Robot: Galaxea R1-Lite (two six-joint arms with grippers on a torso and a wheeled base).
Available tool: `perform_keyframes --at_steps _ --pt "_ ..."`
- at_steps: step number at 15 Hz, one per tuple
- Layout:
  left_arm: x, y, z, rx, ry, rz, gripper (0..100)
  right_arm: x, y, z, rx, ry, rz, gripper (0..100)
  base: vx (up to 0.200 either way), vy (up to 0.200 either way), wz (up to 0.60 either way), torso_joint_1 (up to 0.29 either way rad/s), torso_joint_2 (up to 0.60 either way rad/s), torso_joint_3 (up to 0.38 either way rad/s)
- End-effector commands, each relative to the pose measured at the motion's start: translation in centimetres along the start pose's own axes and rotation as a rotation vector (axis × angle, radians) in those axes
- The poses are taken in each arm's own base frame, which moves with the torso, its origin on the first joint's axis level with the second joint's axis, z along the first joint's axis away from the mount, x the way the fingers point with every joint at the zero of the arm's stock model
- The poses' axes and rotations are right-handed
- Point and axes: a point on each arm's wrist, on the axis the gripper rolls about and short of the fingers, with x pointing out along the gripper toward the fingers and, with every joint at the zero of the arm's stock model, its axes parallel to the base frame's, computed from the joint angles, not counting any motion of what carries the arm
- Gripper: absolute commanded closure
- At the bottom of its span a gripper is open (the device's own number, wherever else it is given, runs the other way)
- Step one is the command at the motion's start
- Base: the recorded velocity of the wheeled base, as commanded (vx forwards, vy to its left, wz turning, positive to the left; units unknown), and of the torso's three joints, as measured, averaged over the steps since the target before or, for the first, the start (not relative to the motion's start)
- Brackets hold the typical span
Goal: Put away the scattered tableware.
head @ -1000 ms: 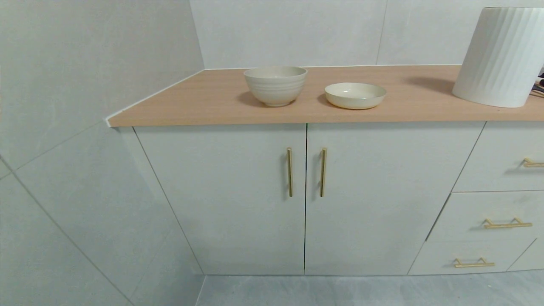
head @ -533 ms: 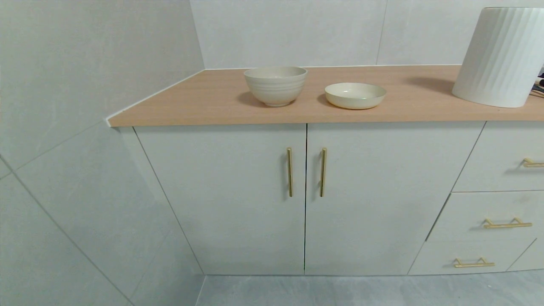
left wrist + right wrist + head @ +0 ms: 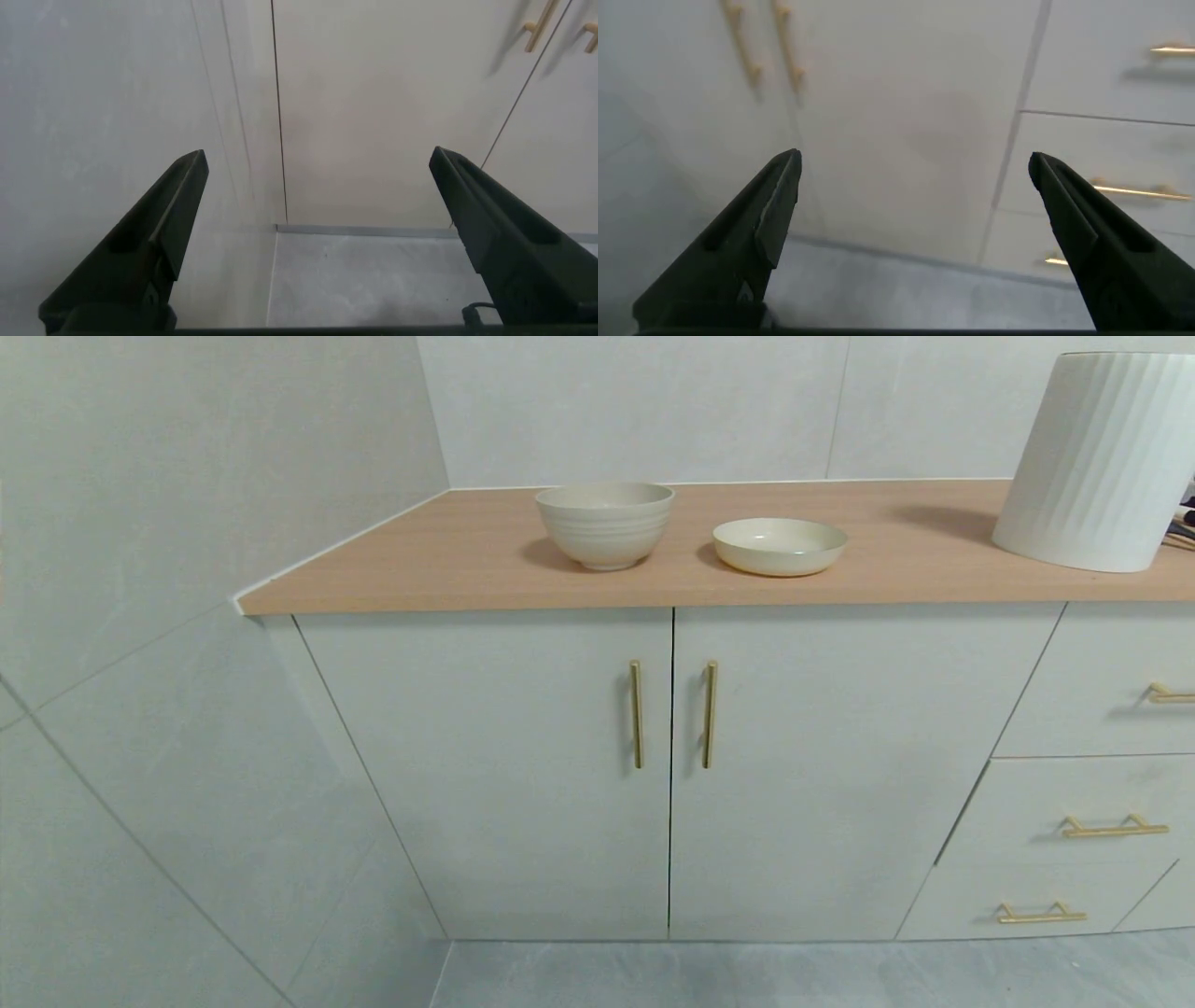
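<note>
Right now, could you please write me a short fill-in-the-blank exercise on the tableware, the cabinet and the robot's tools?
1. On the countertop, the deep bowl stands to the ____ of the shallow dish.
2. The two cabinet doors below them are ____.
3. Their handles are mounted ____, not horizontally.
4. The left tool and the right tool are both ____, holding nothing.

Missing words: left; closed; vertically; open.

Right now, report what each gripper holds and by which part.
Nothing is held. The left gripper and right gripper are both open and empty; the bowl and shallow dish sit on the countertop.
</note>
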Motion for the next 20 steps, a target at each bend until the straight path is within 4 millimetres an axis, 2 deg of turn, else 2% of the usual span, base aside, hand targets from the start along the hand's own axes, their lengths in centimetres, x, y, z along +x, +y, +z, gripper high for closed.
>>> perform_keyframes --at_steps 1,2,3,5,7,8,11,15,17,19,20 --pt "0.0 0.0 0.0 -0.001 0.0 0.001 0 4.9 -0.7 4.1 0.053 0.219 0.09 0 0.0 0.0 0.0 0.0 0.0 0.0" --pt "0.0 0.0 0.0 0.001 0.0 0.001 0 6.6 -0.9 4.5 0.063 0.287 0.102 0 0.0 0.0 0.0 0.0 0.0 0.0" --pt "0.0 0.0 0.0 0.001 0.0 0.001 0 7.4 -0.9 4.7 0.066 0.314 0.116 0 0.0 0.0 0.0 0.0 0.0 0.0" --pt "0.0 0.0 0.0 0.002 0.0 0.001 0 12.3 0.0 6.2 0.073 0.435 0.278 0 0.0 0.0 0.0 0.0 0.0 0.0" --pt "0.0 0.0 0.0 0.004 0.0 0.001 0 16.2 1.1 6.8 0.079 0.483 0.349 0 0.0 0.0 0.0 0.0 0.0 0.0" --pt "0.0 0.0 0.0 0.004 0.0 0.001 0 19.0 2.4 7.2 0.069 0.492 0.405 0 0.0 0.0 0.0 0.0 0.0 0.0" --pt "0.0 0.0 0.0 0.004 0.0 0.001 0 25.1 5.8 6.9 0.05 0.489 0.496 0 0.0 0.0 0.0 0.0 0.0 0.0" --pt "0.0 0.0 0.0 0.006 0.0 0.001 0 29.9 8.8 6.9 0.051 0.493 0.537 0 0.0 0.0 0.0 0.0 0.0 0.0" --pt "0.0 0.0 0.0 0.006 0.0 0.001 0 31.5 10.4 7.0 0.068 0.489 0.578 0 0.0 0.0 0.0 0.0 0.0 0.0" --pt "0.0 0.0 0.0 0.006 0.0 0.001 0 32.3 11.1 5.9 0.094 0.52 0.584 0 0.0 0.0 0.0 0.0 0.0 0.0" --pt "0.0 0.0 0.0 0.004 0.0 0.001 0 33.2 11.5 4.3 0.112 0.567 0.576 0 0.0 0.0 0.0 0.0 0.0 0.0"
